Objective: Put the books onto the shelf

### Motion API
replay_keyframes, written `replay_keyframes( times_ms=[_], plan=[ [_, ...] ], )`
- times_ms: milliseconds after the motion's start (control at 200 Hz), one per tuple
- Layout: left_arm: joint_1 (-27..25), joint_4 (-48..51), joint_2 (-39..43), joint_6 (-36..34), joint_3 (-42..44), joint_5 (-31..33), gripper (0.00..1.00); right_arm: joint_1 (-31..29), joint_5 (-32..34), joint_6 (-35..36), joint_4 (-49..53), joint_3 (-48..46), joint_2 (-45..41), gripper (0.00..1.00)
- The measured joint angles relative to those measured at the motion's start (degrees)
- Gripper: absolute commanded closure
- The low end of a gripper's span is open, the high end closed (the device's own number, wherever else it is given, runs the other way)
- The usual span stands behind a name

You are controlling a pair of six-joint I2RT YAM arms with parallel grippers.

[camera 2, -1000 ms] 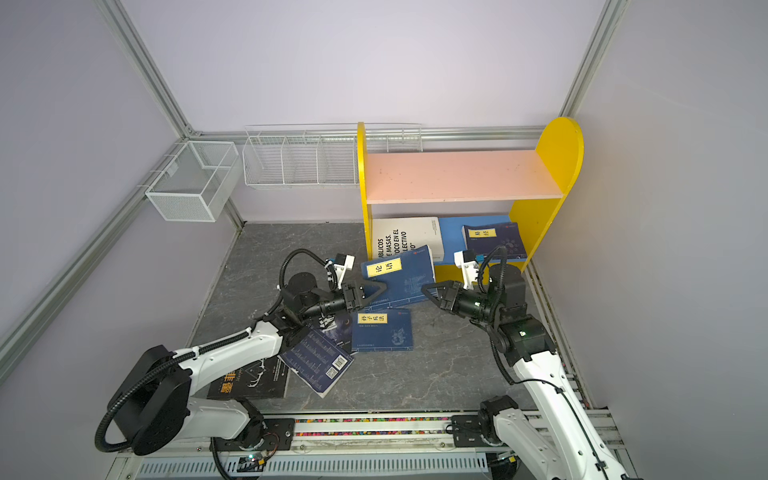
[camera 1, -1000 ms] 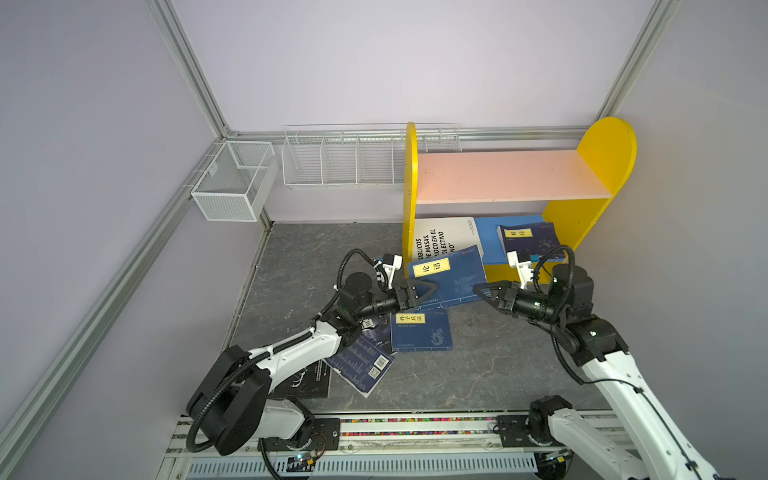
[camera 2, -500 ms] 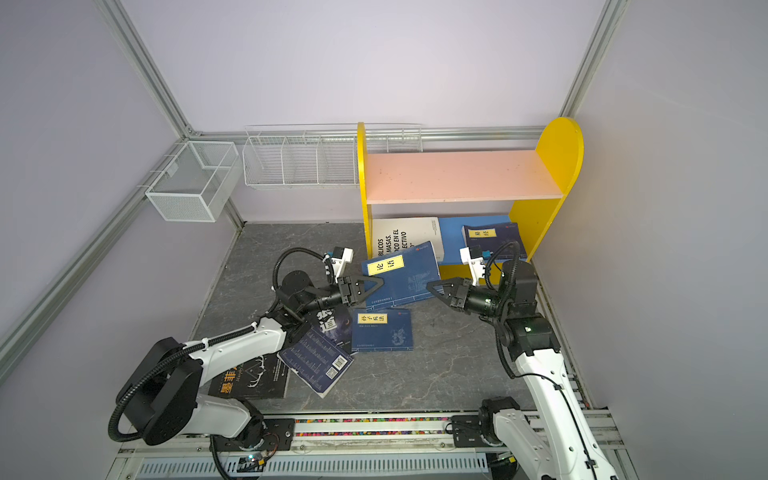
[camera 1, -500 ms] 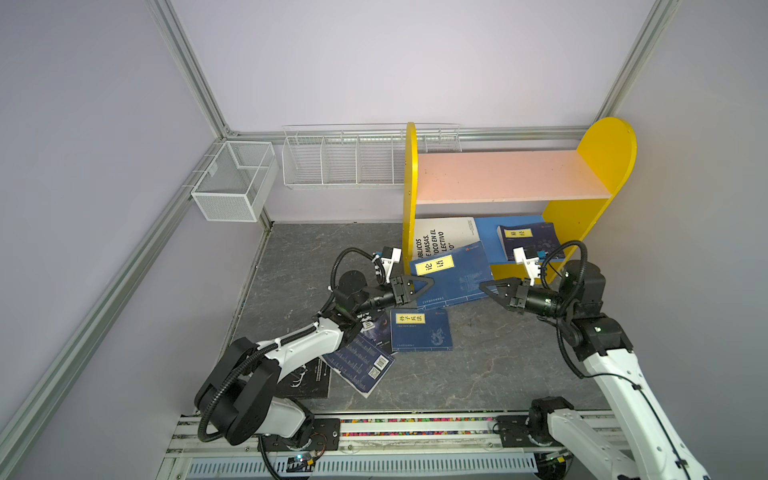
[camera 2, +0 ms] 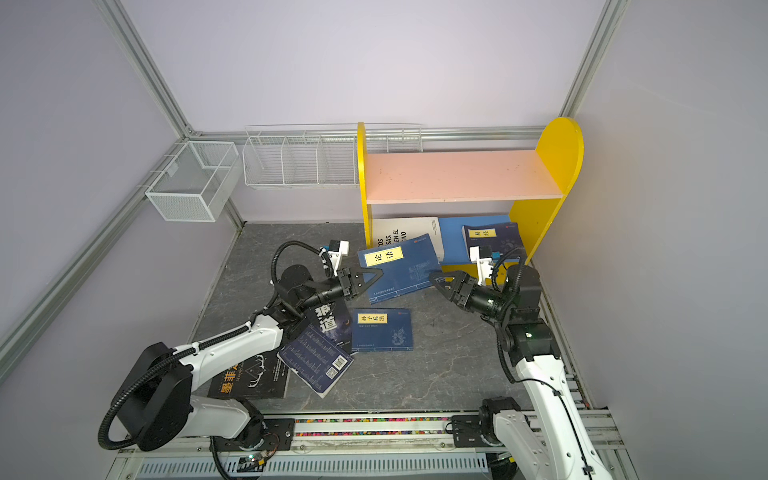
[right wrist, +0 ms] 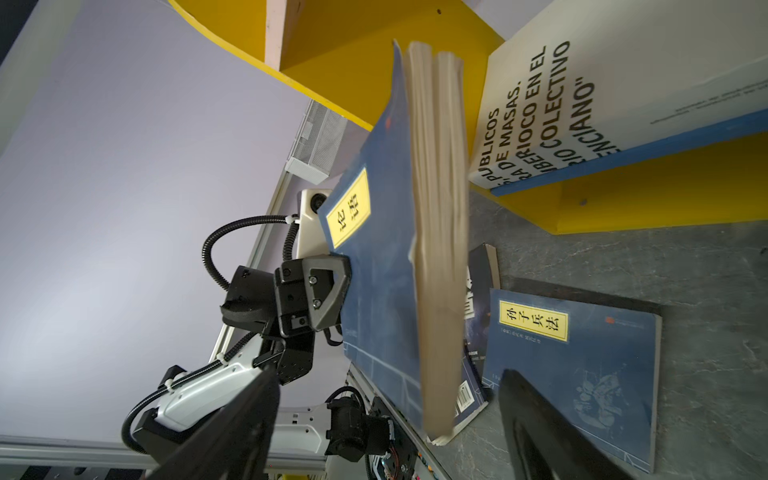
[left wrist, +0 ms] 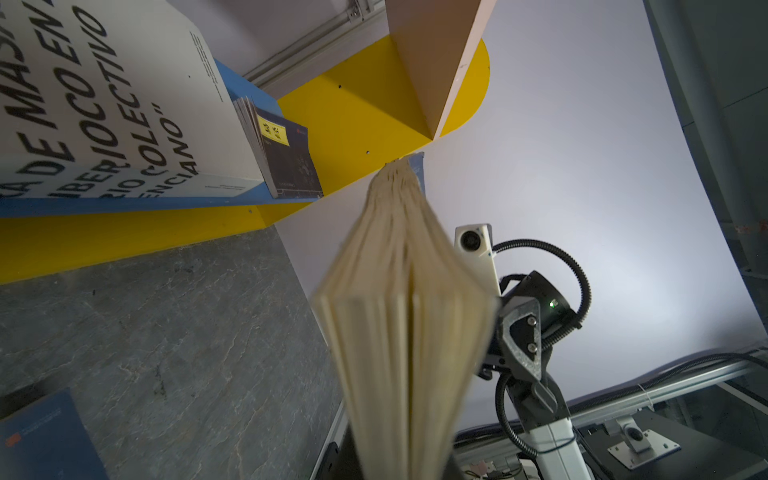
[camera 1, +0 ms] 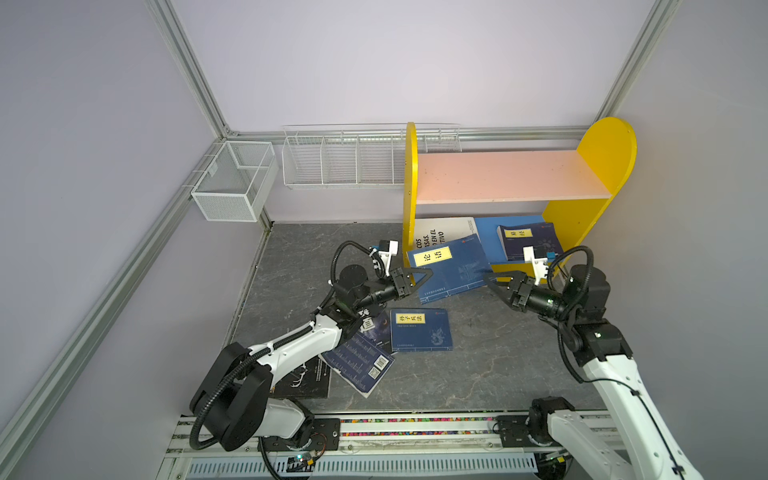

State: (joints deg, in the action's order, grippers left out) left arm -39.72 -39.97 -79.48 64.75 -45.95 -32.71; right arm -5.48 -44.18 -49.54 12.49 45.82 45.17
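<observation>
My left gripper (camera 1: 419,276) is shut on the left edge of a navy book (camera 1: 453,270) with a yellow label and holds it tilted in front of the shelf (camera 1: 498,174). My right gripper (camera 1: 496,282) stands open at the book's right edge. In the right wrist view its page edge (right wrist: 436,249) lies between the spread fingers (right wrist: 232,432), touching neither. A white book (camera 1: 444,232) and a navy book (camera 1: 528,241) lie on the blue lower board (camera 1: 486,226). Another navy book (camera 1: 419,334), one lying back cover up (camera 1: 357,365) and a black book (camera 1: 303,380) lie on the floor.
Two white wire baskets (camera 1: 232,183) (camera 1: 340,160) hang on the walls left of the shelf. The pink upper board carries nothing. The shelf's yellow side panel (camera 1: 409,187) stands close to the held book. A metal rail (camera 1: 415,428) runs along the front edge.
My right gripper has opened and let go of the navy book. My left gripper has shut on its left edge. The book has shifted a little toward the shelf.
</observation>
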Motion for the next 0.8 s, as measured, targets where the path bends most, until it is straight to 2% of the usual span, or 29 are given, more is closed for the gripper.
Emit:
replay_keyframes(
  times_ms=[260,425,585,800],
  plan=[
    [-3.7,-1.4,-5.7,2.1,-7.6,7.8,1.0,-4.7,11.3,-7.1,-6.7,-11.7,-7.5,0.11],
    [-6.7,-0.7,-10.3,3.0,-9.5,12.2,1.0,-8.5,18.8,-9.0,-10.5,-14.3,-10.9,0.14],
    [-8.0,1.1,-12.2,3.6,-10.7,15.1,1.0,-8.8,22.5,-9.9,-15.6,-14.3,-11.7,0.19],
    [-8.4,0.9,-14.0,4.7,-13.0,16.7,1.0,-9.0,24.8,-10.9,-18.8,-14.3,-8.0,0.27]
  ],
)
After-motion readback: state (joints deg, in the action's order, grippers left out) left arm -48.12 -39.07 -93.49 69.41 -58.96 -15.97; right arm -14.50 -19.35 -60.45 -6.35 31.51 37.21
